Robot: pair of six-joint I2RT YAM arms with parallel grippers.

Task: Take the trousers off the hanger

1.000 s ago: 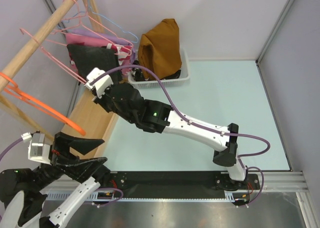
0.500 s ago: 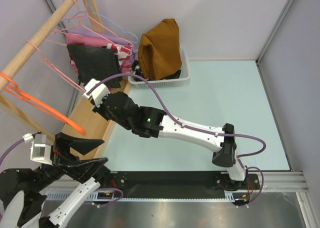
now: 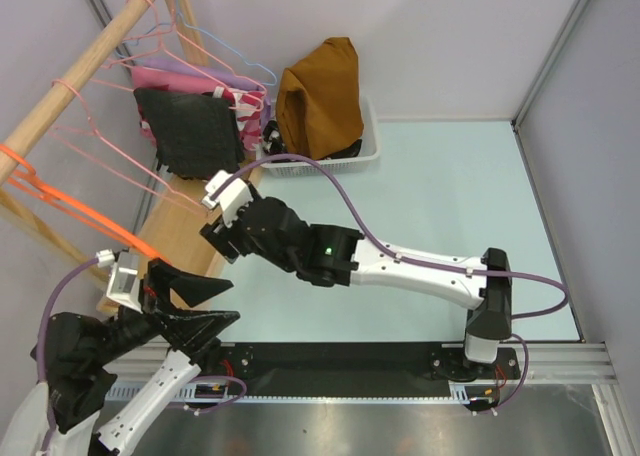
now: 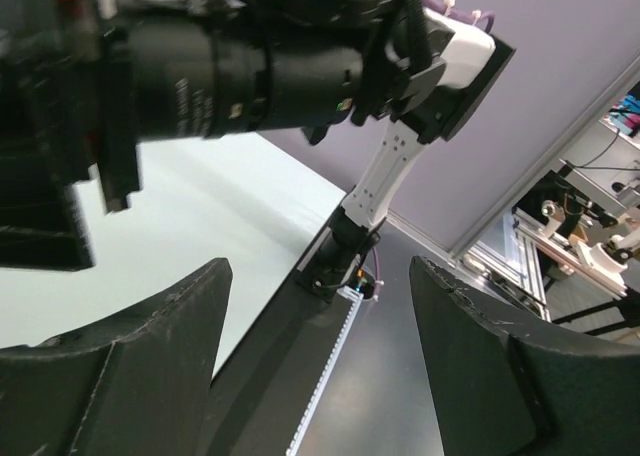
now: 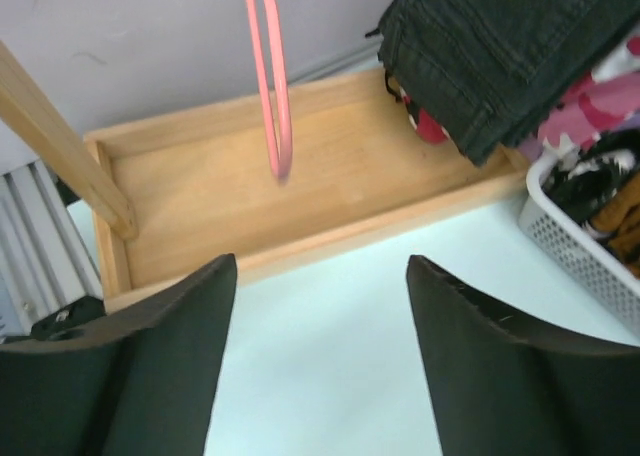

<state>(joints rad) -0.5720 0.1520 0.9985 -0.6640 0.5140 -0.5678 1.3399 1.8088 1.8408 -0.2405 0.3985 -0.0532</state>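
Black trousers (image 3: pixel 190 126) hang in a fold at the far end of the wooden rack, next to pink clothes; what carries them I cannot tell. They show at the top right of the right wrist view as dark trousers (image 5: pixel 500 46). Rust-brown trousers (image 3: pixel 320 91) are heaped in the white basket (image 3: pixel 368 154). A bare pink wire hanger (image 3: pixel 105 151) hangs from the rail, seen as a thin loop of pink hanger (image 5: pixel 268 86). My right gripper (image 3: pixel 213 238) is open and empty (image 5: pixel 320 276) just off the rack's base. My left gripper (image 3: pixel 230 301) is open (image 4: pixel 320 276), near the front.
The wooden rail (image 3: pixel 90 61) runs diagonally at the left with an orange hanger (image 3: pixel 80 216) and further wire hangers. The wooden base tray (image 3: pixel 185 236) lies under it, its near rim (image 5: pixel 330 231) right ahead of my right fingers. The right arm (image 4: pixel 250 56) ends just beyond my left gripper.
My right gripper has opened and let go of the pink hanger, which swung back under the rail. The right arm drew back toward the front; the left arm shifted right.
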